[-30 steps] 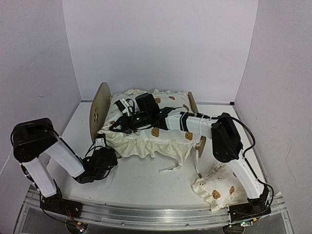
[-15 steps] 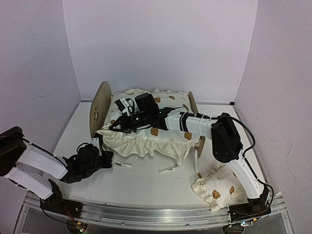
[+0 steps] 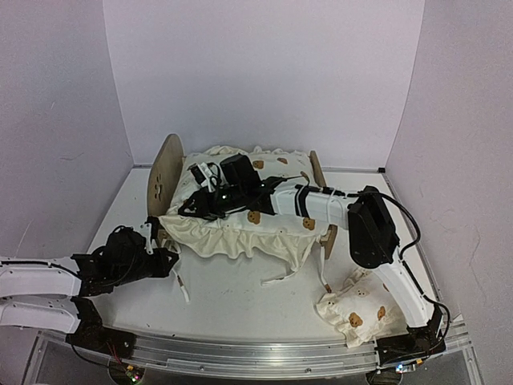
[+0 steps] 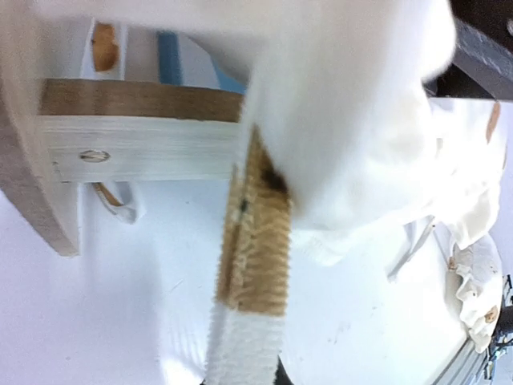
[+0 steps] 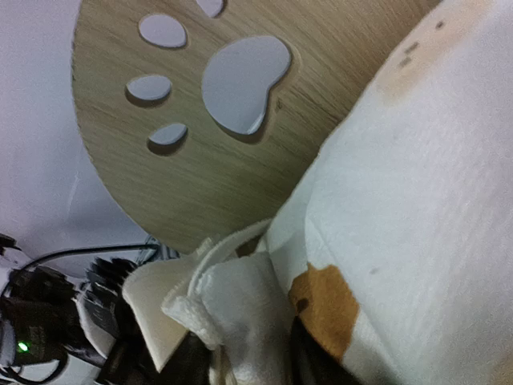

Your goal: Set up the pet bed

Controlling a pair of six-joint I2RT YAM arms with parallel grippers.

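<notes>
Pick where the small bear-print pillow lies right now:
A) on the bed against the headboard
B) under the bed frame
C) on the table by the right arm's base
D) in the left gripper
C: the small pillow lies on the table beside the right arm's base, apart from the pet bed.

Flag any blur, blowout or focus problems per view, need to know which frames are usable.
Top external: even light, sharp, only soft shadows around the pet bed. Left wrist: cushion blown out to near white, tie strap close to the lens and smeared, wood rail behind it readable. Right wrist: headboard grain and paw cutout fairly crisp, the nearest fabric soft.
</notes>
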